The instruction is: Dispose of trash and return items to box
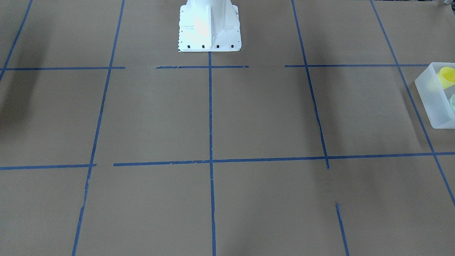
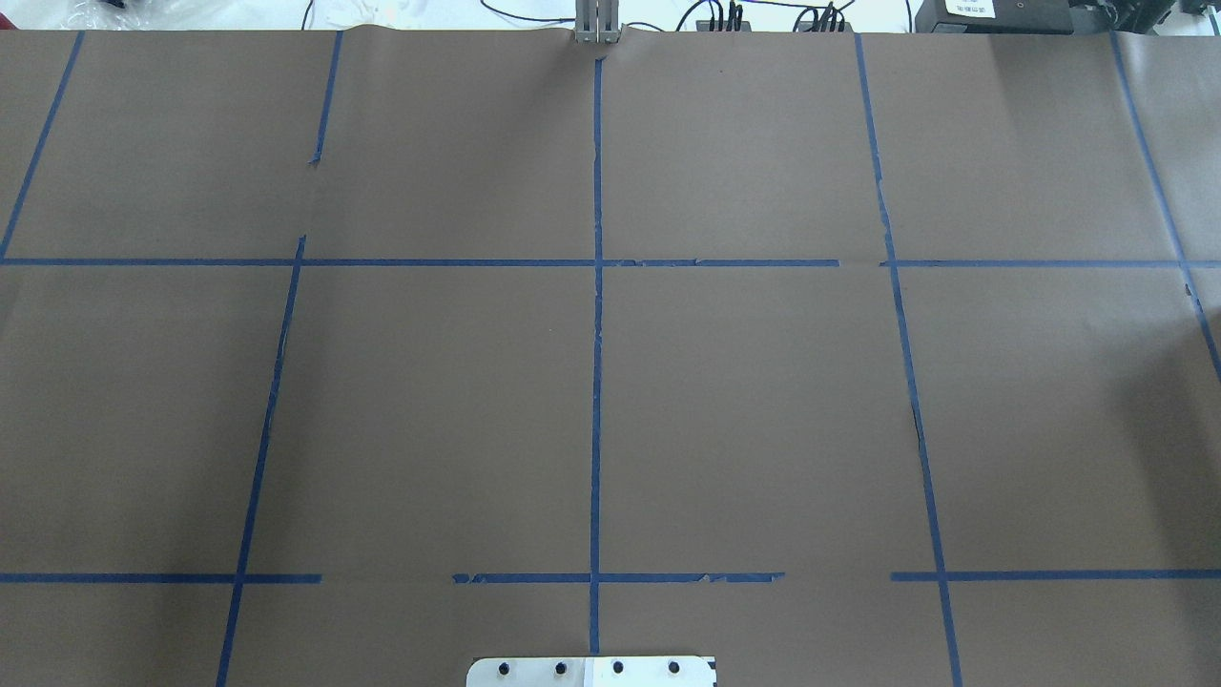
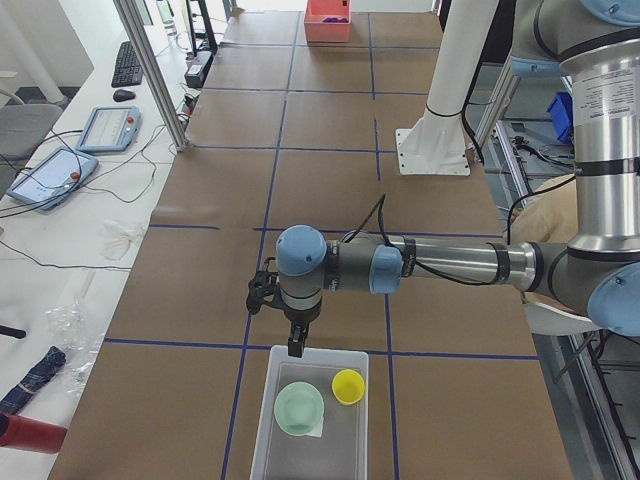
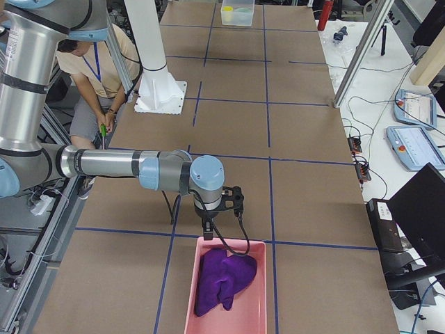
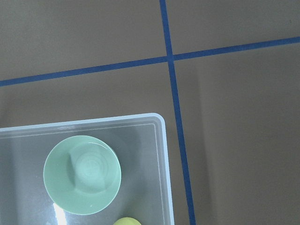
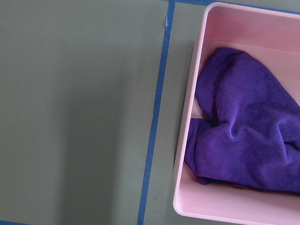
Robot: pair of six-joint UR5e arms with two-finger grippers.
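Note:
The frosted-white box (image 3: 262,430) stands at the table's end on my left. The mint-green bowl (image 3: 299,409) and the yellow cup (image 3: 348,386) lie inside it. The left wrist view looks down on the box's corner (image 5: 161,140), the bowl (image 5: 82,174) and a sliver of the cup (image 5: 126,221). The front-facing view shows the box (image 1: 432,103) and the cup (image 1: 447,76) at its right edge. My left gripper (image 3: 297,345) hangs above the box's near rim. My right gripper (image 4: 208,233) hangs above a pink tray's rim. I cannot tell whether either is open or shut.
A pink tray (image 4: 257,306) at the table's other end holds a purple cloth (image 4: 224,278), which also shows in the right wrist view (image 6: 243,140). The white robot base (image 1: 209,28) stands at the table's back middle. Blue tape lines grid the brown table. A person sits behind the robot.

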